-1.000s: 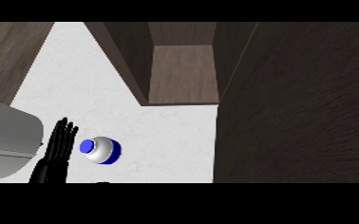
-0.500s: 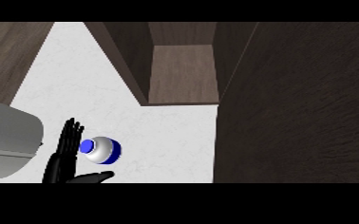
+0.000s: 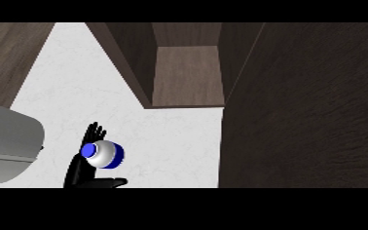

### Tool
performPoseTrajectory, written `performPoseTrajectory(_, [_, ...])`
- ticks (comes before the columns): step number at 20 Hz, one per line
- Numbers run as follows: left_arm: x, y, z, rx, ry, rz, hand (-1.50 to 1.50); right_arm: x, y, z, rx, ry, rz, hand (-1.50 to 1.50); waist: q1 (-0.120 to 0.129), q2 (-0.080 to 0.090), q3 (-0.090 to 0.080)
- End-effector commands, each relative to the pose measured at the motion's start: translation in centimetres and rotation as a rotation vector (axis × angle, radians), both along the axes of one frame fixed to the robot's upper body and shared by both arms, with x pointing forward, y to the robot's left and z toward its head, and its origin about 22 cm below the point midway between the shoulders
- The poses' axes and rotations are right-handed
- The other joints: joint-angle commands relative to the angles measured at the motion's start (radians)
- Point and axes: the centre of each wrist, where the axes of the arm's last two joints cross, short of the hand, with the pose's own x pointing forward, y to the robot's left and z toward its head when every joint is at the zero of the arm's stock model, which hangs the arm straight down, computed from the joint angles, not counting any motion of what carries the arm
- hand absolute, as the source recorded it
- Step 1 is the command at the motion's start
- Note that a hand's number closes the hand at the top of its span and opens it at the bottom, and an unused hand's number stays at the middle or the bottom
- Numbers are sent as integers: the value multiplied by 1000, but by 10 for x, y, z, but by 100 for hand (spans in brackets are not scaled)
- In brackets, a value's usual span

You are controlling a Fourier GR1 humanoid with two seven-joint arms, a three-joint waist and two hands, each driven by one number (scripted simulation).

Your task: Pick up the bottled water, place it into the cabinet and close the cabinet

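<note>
Head view: bottled water (image 3: 103,154) standing on the white worktop (image 3: 173,136) at about 8 o'clock, seen cap-up, with the left hand (image 3: 86,173) right against it. Fingers (image 3: 93,130) straight behind the bottle, thumb out below, seemingly not closed round it. Open cabinet (image 3: 187,75) at 12 o'clock.

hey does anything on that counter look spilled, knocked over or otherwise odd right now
Nothing stands out. The bottled water stands upright on the white counter, blue cap on, with no spill around it. The left hand is beside it, fingers straight, thumb stretched out beneath. The cabinet is open.
</note>
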Motion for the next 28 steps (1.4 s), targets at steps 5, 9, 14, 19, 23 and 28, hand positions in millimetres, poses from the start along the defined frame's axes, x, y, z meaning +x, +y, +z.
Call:
performPoseTrajectory(5, [15, -1, -16, -75, -45, 57, 150, -8, 6, 31, 6, -39, -1, -150, -1, 3, -1])
performPoseTrajectory(9, [0, -22, -28, -156, -22, 39, 150, -6, 1, 28, -1, -47, -11, -150, 2, 5, -1])
performPoseTrajectory(14, [20, -9, -15, -199, -60, 43, 150, -8, -5, 6, 4, -33, -1, -150, -3, 0, 0])
performPoseTrajectory(19, [12, -42, -25, -187, -66, 57, 150, -8, 1, 24, 6, -60, -6, -150, -2, 2, -1])
performPoseTrajectory(23, [30, -43, -17, -191, -94, 39, 150, -1, 2, 9, 15, -39, -1, -150, 1, 4, -1])
performPoseTrajectory(28, [51, -56, -2, -199, -129, -2, 150, -3, -1, 2, 5, -13, 18, -150, 2, -2, 1])
